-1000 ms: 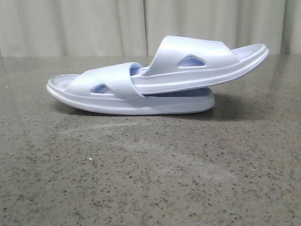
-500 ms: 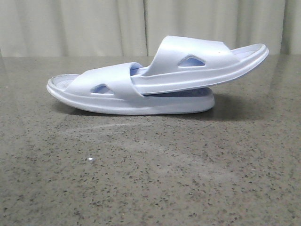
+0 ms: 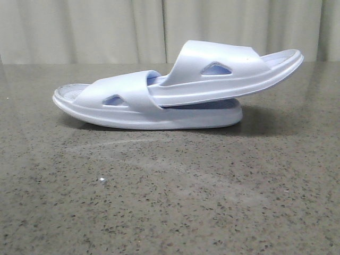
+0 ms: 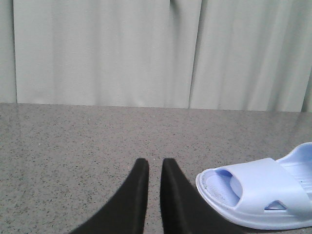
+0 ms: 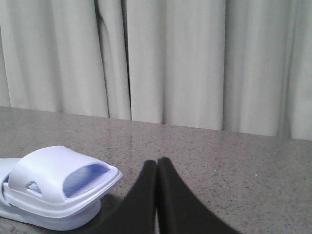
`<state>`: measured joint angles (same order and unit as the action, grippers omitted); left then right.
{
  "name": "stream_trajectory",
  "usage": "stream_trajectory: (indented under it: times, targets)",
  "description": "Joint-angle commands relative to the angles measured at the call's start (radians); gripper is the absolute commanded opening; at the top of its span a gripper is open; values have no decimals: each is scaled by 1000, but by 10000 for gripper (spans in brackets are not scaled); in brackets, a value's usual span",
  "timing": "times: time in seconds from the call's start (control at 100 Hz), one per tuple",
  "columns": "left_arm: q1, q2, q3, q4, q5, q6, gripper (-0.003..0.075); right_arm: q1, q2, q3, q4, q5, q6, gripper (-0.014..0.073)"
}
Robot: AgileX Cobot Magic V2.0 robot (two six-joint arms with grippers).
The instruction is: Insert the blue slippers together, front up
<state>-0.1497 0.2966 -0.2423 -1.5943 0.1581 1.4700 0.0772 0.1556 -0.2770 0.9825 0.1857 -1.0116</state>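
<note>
A speckled grey stone table (image 3: 170, 202) fills the near ground, bare of either arm in the front view, with pale curtains (image 3: 106, 29) hanging behind it. Toward its far half lie the blue slippers (image 3: 175, 93), already nested: the lower slipper (image 3: 133, 114) sits flat on the table, and the upper slipper (image 3: 234, 69) has its front end pushed under the lower one's strap, its other end tilted up to the right.

The left gripper (image 4: 150, 168) holds nothing, its fingers only a narrow slit apart, just beside the lower slipper. The right gripper (image 5: 157, 165) is empty too, fingers pressed together, near the raised end.

The foam looks light, springy and a little slick. If any adjusting is needed, the thick sole edge or the wide strap seems the safest hold.
</note>
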Motion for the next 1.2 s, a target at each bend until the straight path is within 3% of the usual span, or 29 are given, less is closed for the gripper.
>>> stream_trajectory:
  times: [0.0,0.43,0.64,0.8,0.92,1.07,1.19]
  targets:
    - [-7,8,-26,-12,2,-1,16,0,8,-26,6,-38,-16,-107]
    - [-7,8,-25,-12,0,-1,16,0,8,-26,6,-38,-16,-107]
    - [-7,6,10,-8,-89,-1,16,0,8,-26,6,-38,-16,-107]
    - [-7,-30,40,164,-73,-38,16,0,8,-26,6,-38,-16,-107]
    - [-7,-62,51,466,-71,-311,16,0,8,-26,6,-38,-16,-107]
    - [-7,-91,70,985,-66,-842,16,0,8,-26,6,-38,-16,-107]
    - [-7,-110,96,1316,-58,-1212,16,0,8,-26,6,-38,-16,-107]
